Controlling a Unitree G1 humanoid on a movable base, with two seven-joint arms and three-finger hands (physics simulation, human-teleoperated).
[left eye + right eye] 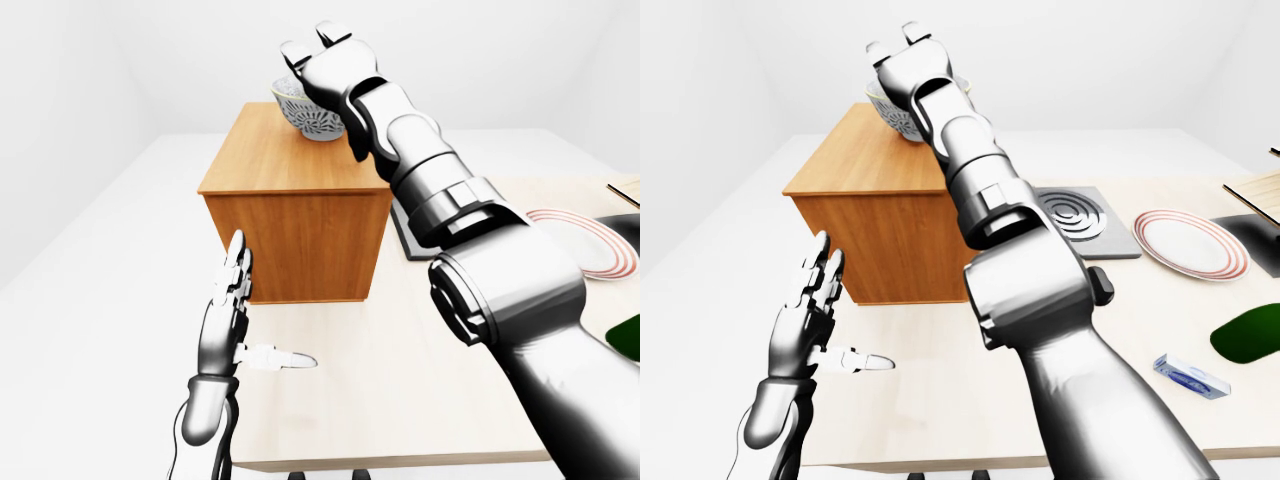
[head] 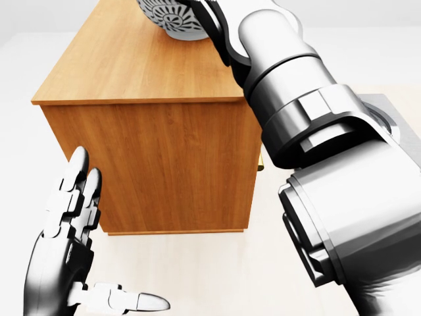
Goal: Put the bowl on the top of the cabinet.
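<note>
Bowl parked up on the cabinet

Left-eye view: the bowl (image 1: 308, 112) is seen sitting on the cabinet (image 1: 295, 215) top, right hand (image 1: 325, 62) raised beside it, grip can't be told; head view: left hand (image 2: 69, 260) is held flat, fingers together, thumb out; right-eye view: a red-rimmed plate (image 1: 1190, 243) is spotted on the table (image 1: 1140, 300).

Plain white walls (image 1: 1120, 50), pale grey floor (image 1: 110, 230), light wooden table (image 1: 940, 400), even, soft light
</note>
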